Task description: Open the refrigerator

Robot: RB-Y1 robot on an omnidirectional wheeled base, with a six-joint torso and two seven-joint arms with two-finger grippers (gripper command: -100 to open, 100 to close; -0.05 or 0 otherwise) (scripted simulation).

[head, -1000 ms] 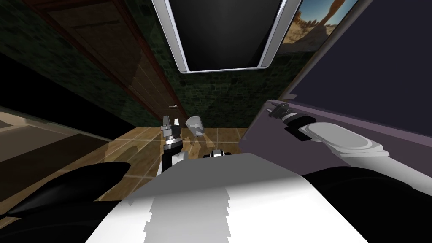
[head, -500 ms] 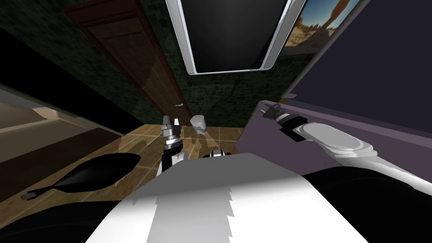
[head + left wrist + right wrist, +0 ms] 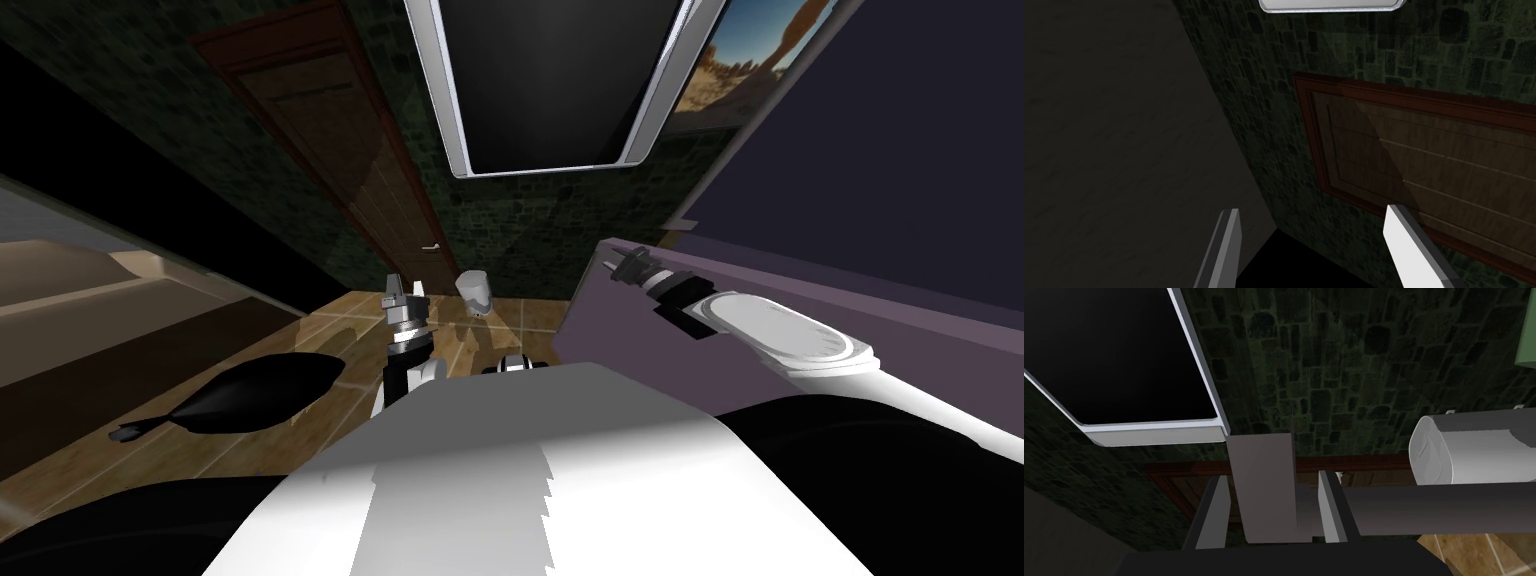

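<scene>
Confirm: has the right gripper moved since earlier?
Yes: against the silver frame, the right gripper went left, pulling the purple door by its handle.

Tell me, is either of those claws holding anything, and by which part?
The right gripper is closed on the grey handle, at the bar's end beside its mounting block. The left gripper is open and holds nothing.

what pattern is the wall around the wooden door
The wall is dark green stonework, clearest in right wrist view.

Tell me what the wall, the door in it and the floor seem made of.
Wall: dark green stone, matt, going by its irregular block pattern. Door: brown wood, faintly sheened, with plank lines and a moulded frame. Floor: tan tiles, perhaps ceramic or stone; pale joint lines show.
</scene>
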